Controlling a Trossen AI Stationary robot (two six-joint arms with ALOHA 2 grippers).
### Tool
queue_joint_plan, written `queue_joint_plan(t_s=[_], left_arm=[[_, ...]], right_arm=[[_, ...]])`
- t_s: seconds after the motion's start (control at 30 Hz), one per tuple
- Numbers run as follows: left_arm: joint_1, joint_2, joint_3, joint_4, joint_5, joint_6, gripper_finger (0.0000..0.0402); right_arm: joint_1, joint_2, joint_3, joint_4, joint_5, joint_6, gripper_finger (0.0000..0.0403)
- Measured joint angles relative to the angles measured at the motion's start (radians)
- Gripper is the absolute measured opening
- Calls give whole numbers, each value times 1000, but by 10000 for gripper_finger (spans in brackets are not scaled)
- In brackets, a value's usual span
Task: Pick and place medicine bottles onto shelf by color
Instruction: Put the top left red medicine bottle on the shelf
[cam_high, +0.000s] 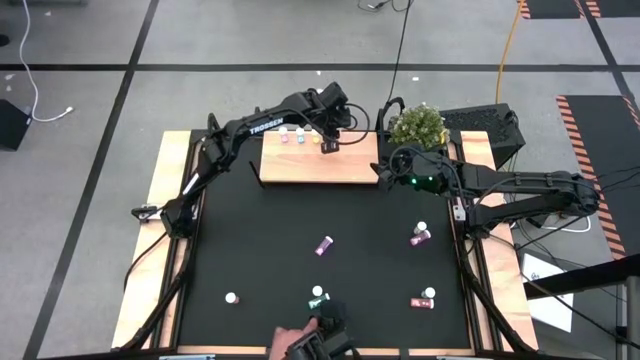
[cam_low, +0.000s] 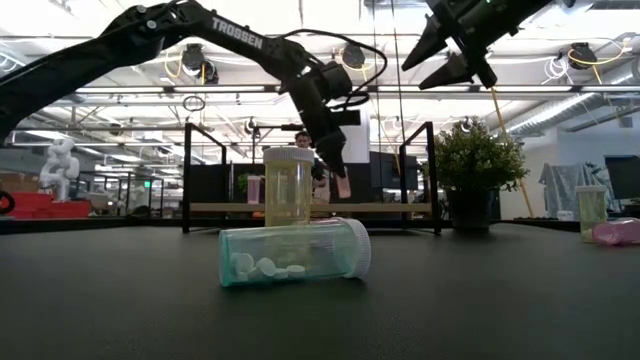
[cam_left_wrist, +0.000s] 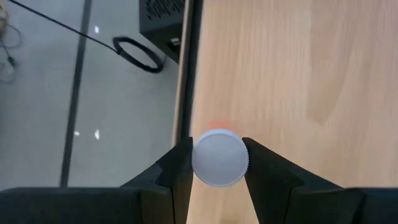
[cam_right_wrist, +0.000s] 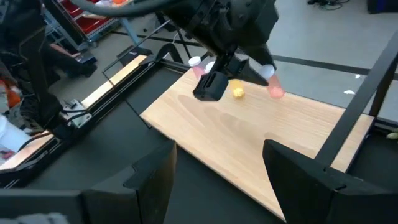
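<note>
The left gripper (cam_left_wrist: 217, 163), jaws closed on a pink, white-capped bottle (cam_left_wrist: 219, 158), hovers over the shelf (cam_high: 320, 165) holding perhaps three bottles; eight remain on the counter (cam_high: 260, 250). The right gripper (cam_high: 400, 165) waits, jaws wide.

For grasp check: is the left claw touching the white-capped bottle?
Touching. Left wrist view shows the left claw with both fingers pressed against the bottle cap, no gap.

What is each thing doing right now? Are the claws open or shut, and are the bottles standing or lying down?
left gripper, shut on the white-capped bottle, over the shelf
right gripper, open, empty, beside the shelf
green bottle, capped, lying on its side
yellow bottle, capped, standing upright
magenta bottle, lying on the table
</note>
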Motion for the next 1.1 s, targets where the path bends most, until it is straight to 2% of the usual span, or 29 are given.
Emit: queue_joint_plan(t_s=[0.53, 0.63, 1.1], left_arm=[[32, 7, 0, -59, 35, 28, 131], [32, 22, 1, -57, 69, 26, 131], [26, 24, 1, -47, 71, 23, 131]], right_arm=[[-2, 0, 0, -1, -6, -21, 237], [-2, 0, 0, -2, -6, -28, 237], [-3, 0, 0, -2, -6, -35, 237]])
